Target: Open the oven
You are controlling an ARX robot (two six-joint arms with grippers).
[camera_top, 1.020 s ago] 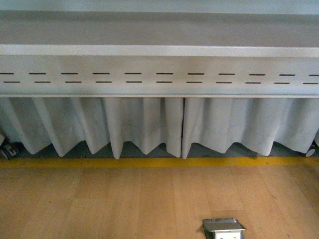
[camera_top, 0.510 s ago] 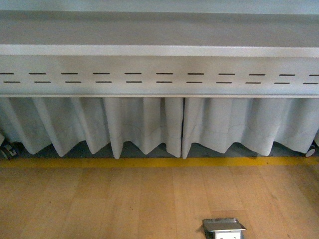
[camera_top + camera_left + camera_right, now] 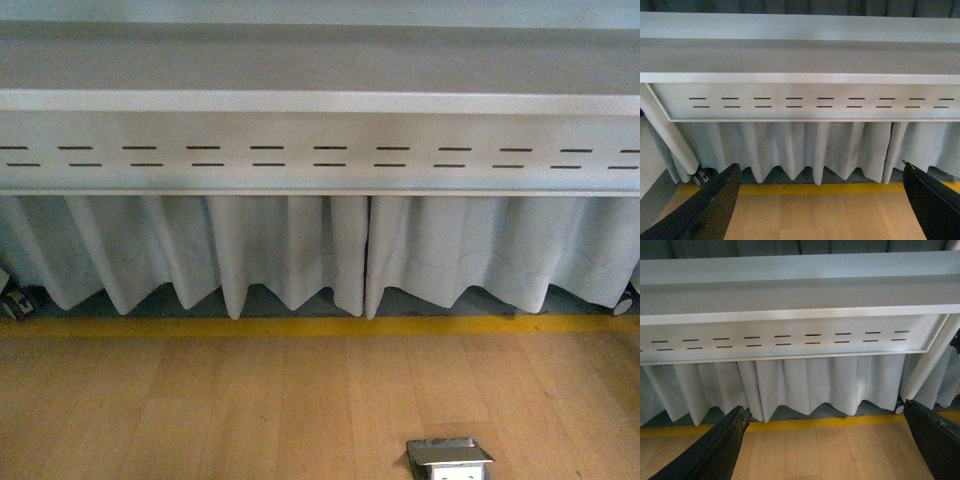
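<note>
Oven out of sight in every view. Left tool and right tool each show two dark fingers spread wide, gripping nothing. One grey panel carries two slot rows above two white curtains; one metal floor box.

Front panel of the bench looks like matt painted metal, smooth and pale grey. The skirt under it is soft white cloth. The floor is smooth light wood, and the floor box is shiny metal. Fingers on the left gripper are matt black.
</note>
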